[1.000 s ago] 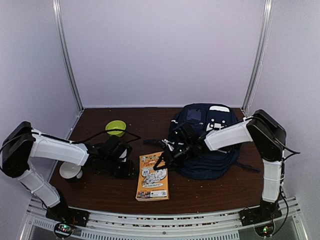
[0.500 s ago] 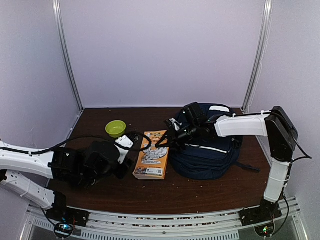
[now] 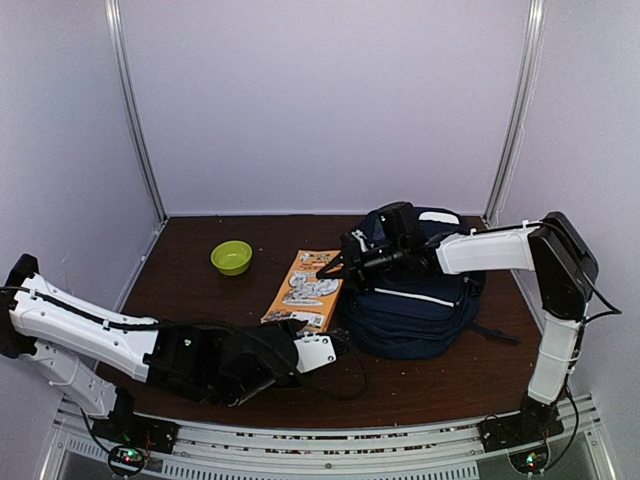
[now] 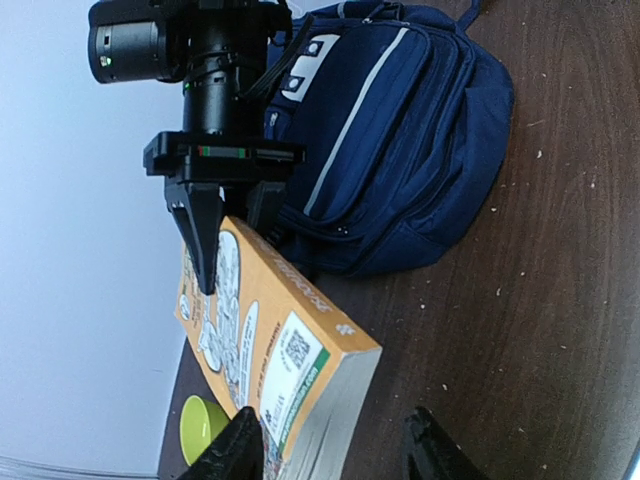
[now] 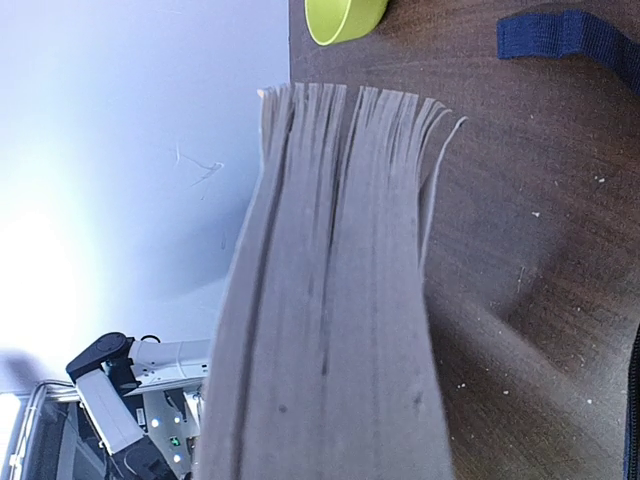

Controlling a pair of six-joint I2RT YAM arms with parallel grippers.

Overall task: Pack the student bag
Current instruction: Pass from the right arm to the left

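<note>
Grip on the book (image 3: 305, 290) belonged to the right tool (image 3: 343, 263), clamped on its right edge and tilting it up just left of the student bag (image 3: 415, 300), which lay on the tabletop (image 3: 450, 380) at right, nearer that arm. The book's long axis ran near-to-far. The left tool (image 4: 335, 452) gaped empty by its low end. Cover print was unreadable.

Top: high, looking down. Left wrist: low. Right wrist: tight on book (image 5: 330, 300); all share it.
</note>
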